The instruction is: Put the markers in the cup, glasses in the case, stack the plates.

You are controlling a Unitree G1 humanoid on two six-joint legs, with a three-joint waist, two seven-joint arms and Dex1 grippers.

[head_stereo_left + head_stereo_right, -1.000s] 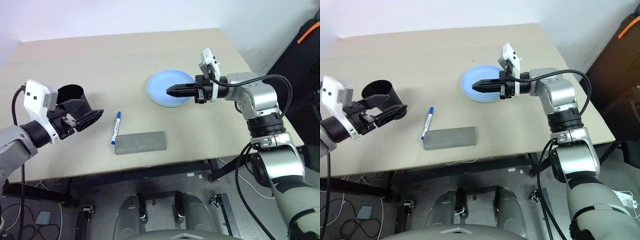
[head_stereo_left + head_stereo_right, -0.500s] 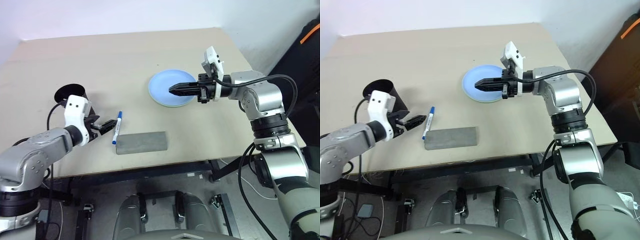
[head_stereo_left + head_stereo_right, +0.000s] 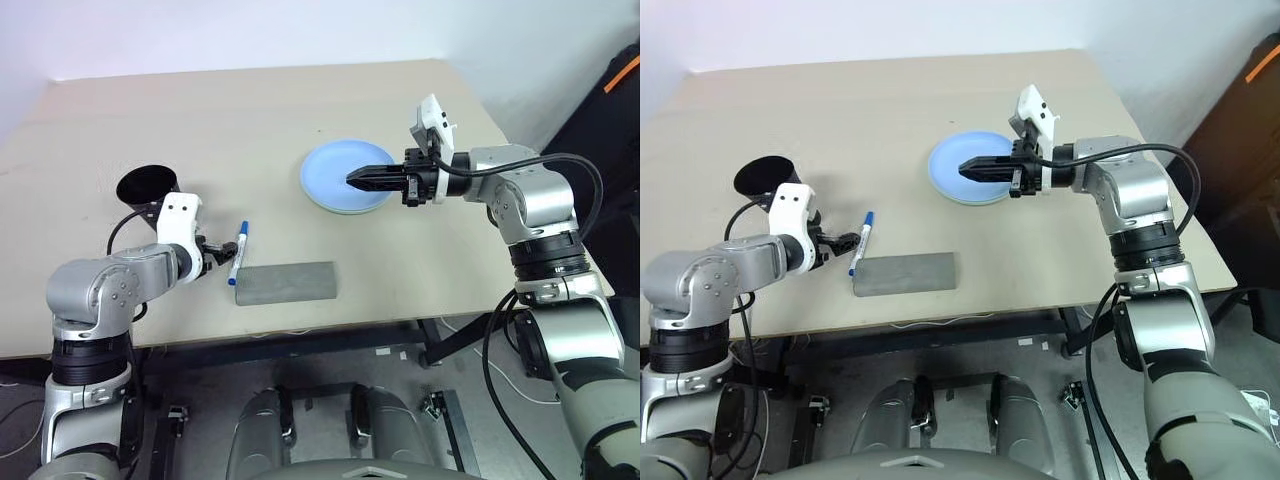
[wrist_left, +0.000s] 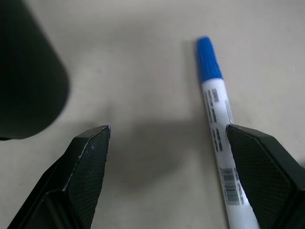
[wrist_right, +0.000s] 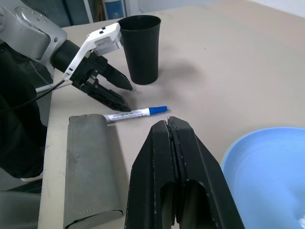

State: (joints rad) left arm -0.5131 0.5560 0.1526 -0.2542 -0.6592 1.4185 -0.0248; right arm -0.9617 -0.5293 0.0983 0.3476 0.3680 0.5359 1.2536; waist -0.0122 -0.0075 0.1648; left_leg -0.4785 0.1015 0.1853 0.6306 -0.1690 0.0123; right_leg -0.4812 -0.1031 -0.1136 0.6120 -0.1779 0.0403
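Beige table, white wall behind; left hand wide, right hand closed empty.

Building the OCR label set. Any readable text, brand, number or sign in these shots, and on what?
Blue marker: small black print and a barcode along the white barrel, too blurred to read.
Black cup: no text visible.
Grey case: no text visible.
Blue plate: no text visible.
No text can be read anywhere.
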